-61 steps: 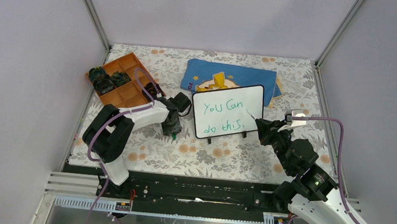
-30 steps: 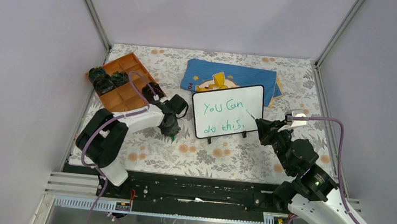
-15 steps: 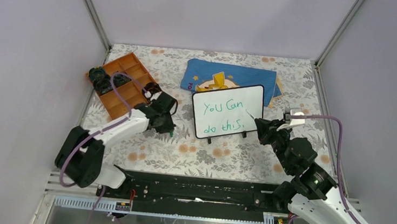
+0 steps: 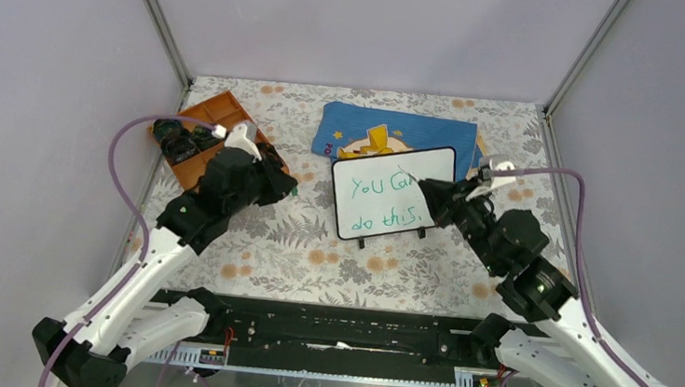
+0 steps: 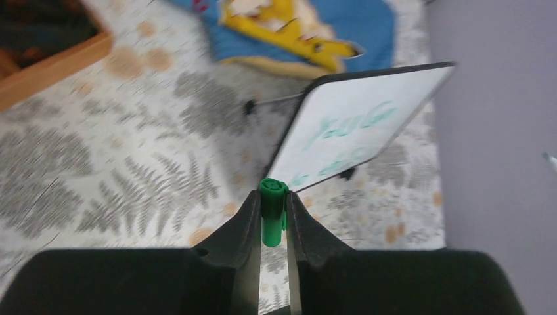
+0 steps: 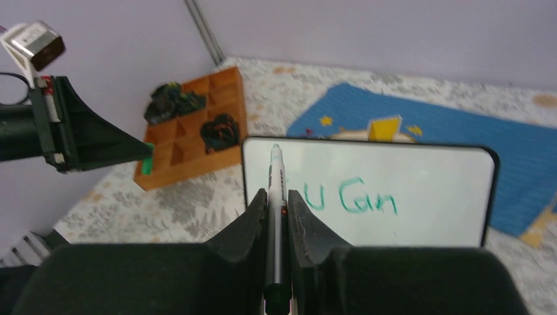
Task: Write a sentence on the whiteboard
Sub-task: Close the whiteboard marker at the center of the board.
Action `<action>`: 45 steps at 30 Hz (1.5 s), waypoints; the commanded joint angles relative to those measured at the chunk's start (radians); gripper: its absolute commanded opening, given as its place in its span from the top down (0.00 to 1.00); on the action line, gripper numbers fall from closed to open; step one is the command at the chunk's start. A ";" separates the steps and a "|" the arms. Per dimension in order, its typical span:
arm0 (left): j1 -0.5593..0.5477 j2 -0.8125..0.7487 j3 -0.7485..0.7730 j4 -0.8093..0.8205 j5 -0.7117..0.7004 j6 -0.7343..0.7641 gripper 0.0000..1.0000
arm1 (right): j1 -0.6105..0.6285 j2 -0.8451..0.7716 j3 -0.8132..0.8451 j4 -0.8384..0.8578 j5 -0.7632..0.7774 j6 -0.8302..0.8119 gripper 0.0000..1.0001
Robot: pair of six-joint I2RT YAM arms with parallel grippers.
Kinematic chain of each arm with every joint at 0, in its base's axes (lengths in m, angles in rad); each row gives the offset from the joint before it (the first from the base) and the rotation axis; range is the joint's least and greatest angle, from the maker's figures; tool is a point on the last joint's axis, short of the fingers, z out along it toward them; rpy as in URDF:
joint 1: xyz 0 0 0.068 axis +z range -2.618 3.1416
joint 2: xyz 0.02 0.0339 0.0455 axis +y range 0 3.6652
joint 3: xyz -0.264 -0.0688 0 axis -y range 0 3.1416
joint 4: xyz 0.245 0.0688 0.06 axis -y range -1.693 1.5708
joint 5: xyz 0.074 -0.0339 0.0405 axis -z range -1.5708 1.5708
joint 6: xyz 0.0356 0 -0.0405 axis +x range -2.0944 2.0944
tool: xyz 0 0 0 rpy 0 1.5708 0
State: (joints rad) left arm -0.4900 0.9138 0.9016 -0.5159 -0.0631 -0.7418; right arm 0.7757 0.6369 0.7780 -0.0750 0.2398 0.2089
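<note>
The whiteboard (image 4: 383, 218) stands on two small black feet at mid-table, tilted back. The sentence (image 4: 372, 189) is in green, "You Can" above "do this."; the right arm hides the end of the top line. My right gripper (image 4: 430, 196) hovers in front of the board's right half, shut on a grey marker (image 6: 275, 190) whose tip points at the board's upper left (image 6: 368, 177). My left gripper (image 4: 291, 187) hangs left of the board, raised off the table, shut on a green marker cap (image 5: 272, 209). The board (image 5: 358, 121) lies to the right of the cap.
An orange compartment tray (image 4: 193, 173) with dark clumps in it lies at the back left, partly under the left arm. A blue cloth with a yellow cartoon figure (image 4: 419, 130) lies behind the board. A floral mat (image 4: 314, 257) covers the table; grey walls enclose it.
The left arm has risen, picking up the green cap. The right gripper has moved up and left across the board's right half.
</note>
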 commanded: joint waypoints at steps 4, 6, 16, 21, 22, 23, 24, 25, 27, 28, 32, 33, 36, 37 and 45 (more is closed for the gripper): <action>0.006 -0.048 0.085 0.355 0.175 0.026 1.00 | 0.054 0.167 0.166 0.381 -0.094 -0.075 1.00; 0.005 -0.053 0.091 0.436 0.186 -0.001 1.00 | 0.139 0.210 0.197 0.465 -0.037 -0.165 1.00; 0.006 -0.085 0.114 0.738 0.173 -0.095 1.00 | 0.508 0.389 0.202 0.931 0.225 -0.643 1.00; 0.005 -0.127 0.079 0.778 0.183 -0.086 1.00 | 0.518 0.297 0.056 0.984 0.271 -0.653 1.00; 0.005 -0.136 0.067 0.784 0.189 -0.083 1.00 | 0.517 0.266 0.032 0.967 0.278 -0.646 1.00; 0.006 -0.145 0.054 0.794 0.196 -0.084 1.00 | 0.517 0.236 0.008 0.944 0.286 -0.628 1.00; 0.006 -0.151 0.041 0.811 0.204 -0.091 1.00 | 0.517 0.204 -0.016 0.924 0.292 -0.611 1.00; 0.005 -0.157 0.028 0.831 0.217 -0.101 1.00 | 0.517 0.175 -0.038 0.906 0.297 -0.598 1.00; 0.005 -0.161 0.007 0.873 0.248 -0.125 1.00 | 0.517 0.117 -0.071 0.878 0.294 -0.562 1.00; 0.005 -0.161 -0.003 0.901 0.263 -0.142 1.00 | 0.517 0.095 -0.083 0.868 0.290 -0.543 1.00; 0.006 -0.149 -0.043 1.021 0.303 -0.238 1.00 | 0.517 0.023 -0.082 0.815 0.189 -0.414 1.00; 0.006 -0.143 -0.049 1.049 0.311 -0.263 1.00 | 0.517 0.014 -0.079 0.818 0.157 -0.388 1.00; 0.005 -0.121 -0.064 1.137 0.329 -0.340 1.00 | 0.517 0.023 -0.059 0.830 0.108 -0.360 1.00; 0.005 -0.117 -0.074 1.160 0.332 -0.363 1.00 | 0.517 0.035 -0.056 0.837 0.102 -0.364 1.00; 0.005 -0.138 -0.142 1.259 0.275 -0.481 1.00 | 0.517 0.156 -0.030 0.935 0.065 -0.370 1.00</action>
State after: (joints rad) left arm -0.4900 0.8013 0.7925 0.6029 0.2359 -1.1400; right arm 1.2884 0.7479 0.7006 0.7605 0.3504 -0.1772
